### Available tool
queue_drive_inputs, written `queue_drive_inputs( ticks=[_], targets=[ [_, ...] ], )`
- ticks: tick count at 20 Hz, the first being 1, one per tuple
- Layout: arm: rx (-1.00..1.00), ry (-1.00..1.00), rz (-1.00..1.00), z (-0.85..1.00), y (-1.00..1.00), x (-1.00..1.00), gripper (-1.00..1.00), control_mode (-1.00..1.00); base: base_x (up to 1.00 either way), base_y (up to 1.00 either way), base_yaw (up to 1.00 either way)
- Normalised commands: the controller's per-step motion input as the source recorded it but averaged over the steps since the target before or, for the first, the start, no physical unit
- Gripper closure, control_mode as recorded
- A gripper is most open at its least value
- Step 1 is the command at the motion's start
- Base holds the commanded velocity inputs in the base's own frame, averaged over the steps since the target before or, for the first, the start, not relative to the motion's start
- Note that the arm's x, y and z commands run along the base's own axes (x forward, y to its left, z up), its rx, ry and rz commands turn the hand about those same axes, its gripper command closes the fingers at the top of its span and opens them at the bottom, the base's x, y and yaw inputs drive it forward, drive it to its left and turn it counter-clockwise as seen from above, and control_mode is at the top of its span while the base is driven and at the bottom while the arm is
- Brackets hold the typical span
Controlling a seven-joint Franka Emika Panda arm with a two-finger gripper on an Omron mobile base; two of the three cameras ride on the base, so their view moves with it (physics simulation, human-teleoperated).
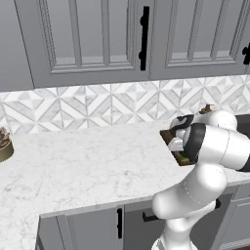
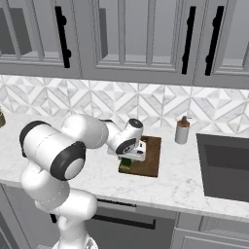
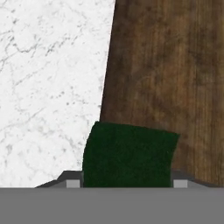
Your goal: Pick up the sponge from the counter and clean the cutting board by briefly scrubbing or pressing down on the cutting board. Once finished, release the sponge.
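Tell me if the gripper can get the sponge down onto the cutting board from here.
Probably yes. The gripper has the sponge between its fingers, low over the near corner of the cutting board, with bare wood ahead of it. The soap bottle stands off to the side on the counter.

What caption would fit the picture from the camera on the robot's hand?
Dark green sponge held between the gripper fingers, over the near edge of the brown cutting board, white marble counter alongside.
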Motion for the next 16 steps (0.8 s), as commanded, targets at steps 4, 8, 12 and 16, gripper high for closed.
queue_drive_inputs(
  ticks=[4, 8, 12, 16],
  targets=[
    [-0.01, -0.13, 0.05, -0.25, 0.0, 0.0, 1.0, -1.0, 0.0, 0.0, 0.0],
    [0.0, -0.12, 0.0, -0.19, 0.0, 0.02, 1.0, -1.0, 0.0, 0.0, 0.0],
    [0.0, -0.08, 0.0, -0.11, 0.0, 0.1, 1.0, -1.0, 0.0, 0.0, 0.0],
    [0.0, -0.05, 0.0, -0.02, 0.0, 0.26, 1.0, -1.0, 0.0, 0.0, 0.0]
  ],
)
